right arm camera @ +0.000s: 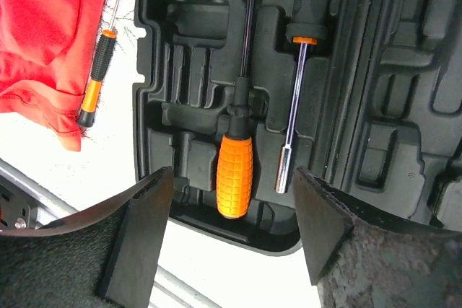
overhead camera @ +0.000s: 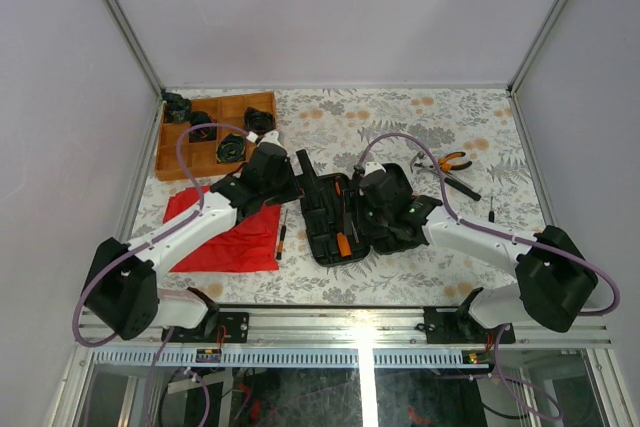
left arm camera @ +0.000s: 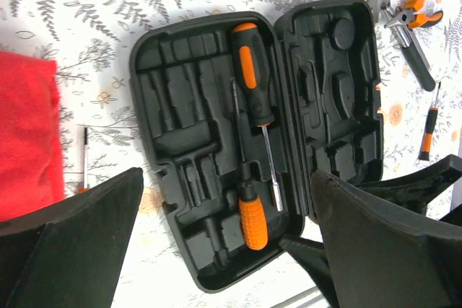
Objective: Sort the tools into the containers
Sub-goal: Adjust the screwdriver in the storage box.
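The black tool case (overhead camera: pixel 335 209) lies open at the table's middle. In its left half (left arm camera: pixel 180 106) rest two tools: a screwdriver with an orange gridded handle (left arm camera: pixel 253 221) and a black-and-orange nut driver (left arm camera: pixel 249 70). My left gripper (left arm camera: pixel 226 174) hovers wide open over the case with nothing between its fingers. My right gripper (right arm camera: pixel 232 178) is open above the case's near end, its fingers either side of the orange handle (right arm camera: pixel 234 178) and not touching it. Orange-handled pliers (overhead camera: pixel 450 162) and a slim screwdriver (overhead camera: pixel 491 209) lie right of the case. Another slim screwdriver (right arm camera: pixel 97 77) lies left of it.
A red cloth (overhead camera: pixel 225 232) is spread left of the case, under the left arm. A compartmented wooden tray (overhead camera: pixel 215 137) with dark parts sits at the back left. The table's metal rail (overhead camera: pixel 350 322) runs along the near edge.
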Robot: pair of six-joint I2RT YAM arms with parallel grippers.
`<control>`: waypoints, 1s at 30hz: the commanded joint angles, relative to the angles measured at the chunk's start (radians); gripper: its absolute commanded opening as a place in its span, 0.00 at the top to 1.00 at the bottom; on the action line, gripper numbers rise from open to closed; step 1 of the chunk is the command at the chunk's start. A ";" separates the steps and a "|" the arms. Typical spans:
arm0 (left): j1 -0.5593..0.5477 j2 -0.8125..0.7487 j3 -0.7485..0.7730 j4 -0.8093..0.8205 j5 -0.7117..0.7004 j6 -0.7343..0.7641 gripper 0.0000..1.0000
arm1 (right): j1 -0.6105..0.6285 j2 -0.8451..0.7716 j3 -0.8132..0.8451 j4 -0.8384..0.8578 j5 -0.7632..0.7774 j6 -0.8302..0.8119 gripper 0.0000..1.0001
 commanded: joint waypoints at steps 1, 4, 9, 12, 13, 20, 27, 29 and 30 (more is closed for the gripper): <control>-0.034 0.052 0.075 0.033 -0.002 -0.040 0.04 | 0.019 -0.001 0.034 -0.003 0.031 0.016 0.29; -0.047 0.091 0.106 0.022 0.000 -0.062 0.06 | 0.019 -0.008 0.017 -0.005 0.040 0.020 0.32; -0.066 0.139 0.132 0.019 0.002 -0.101 0.08 | 0.020 0.001 0.000 0.019 0.008 0.033 0.40; -0.076 0.157 0.140 0.022 0.002 -0.116 0.08 | 0.020 0.013 -0.008 0.047 -0.023 0.047 0.43; -0.078 0.161 0.140 0.024 0.003 -0.120 0.08 | 0.022 0.016 -0.011 0.055 -0.031 0.049 0.43; -0.087 0.190 0.132 0.038 0.030 -0.134 0.08 | 0.027 0.033 -0.001 0.035 0.000 0.039 0.44; -0.094 0.210 0.135 0.043 0.030 -0.138 0.10 | 0.028 0.038 0.013 -0.003 0.016 0.050 0.49; -0.100 0.223 0.138 0.047 0.030 -0.143 0.12 | 0.029 0.038 0.014 -0.011 0.008 0.055 0.51; -0.103 0.227 0.140 0.049 0.028 -0.147 0.13 | 0.029 0.036 0.012 -0.011 0.006 0.057 0.51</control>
